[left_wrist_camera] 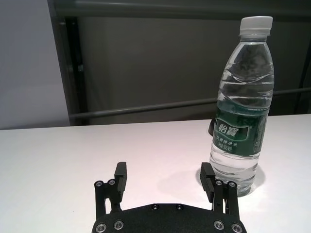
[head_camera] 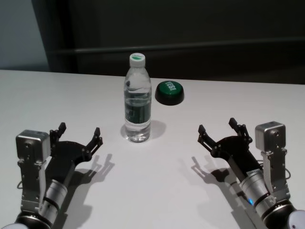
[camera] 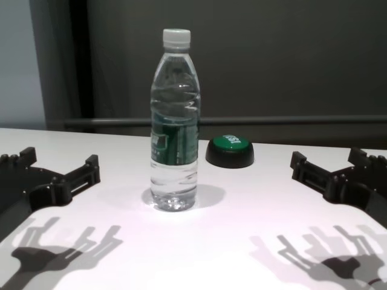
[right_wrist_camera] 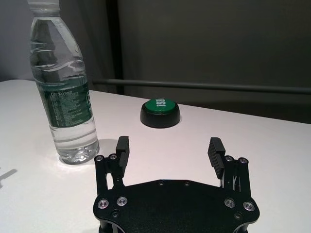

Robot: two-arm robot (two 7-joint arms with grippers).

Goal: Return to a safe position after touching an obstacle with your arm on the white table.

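On white table | obstacle: clear, upright, white cap, green label

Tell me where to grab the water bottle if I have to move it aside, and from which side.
Take the water bottle by its labelled mid-body, level with the dark green band. It stands upright on the white table, so come in horizontally. The left claw, open and nearer, seems better placed, approaching from the bottle's left. The green button behind it stays clear. The right claw is open too.

obstacle cap cut off, R wrist | button mostly hidden behind it, L wrist
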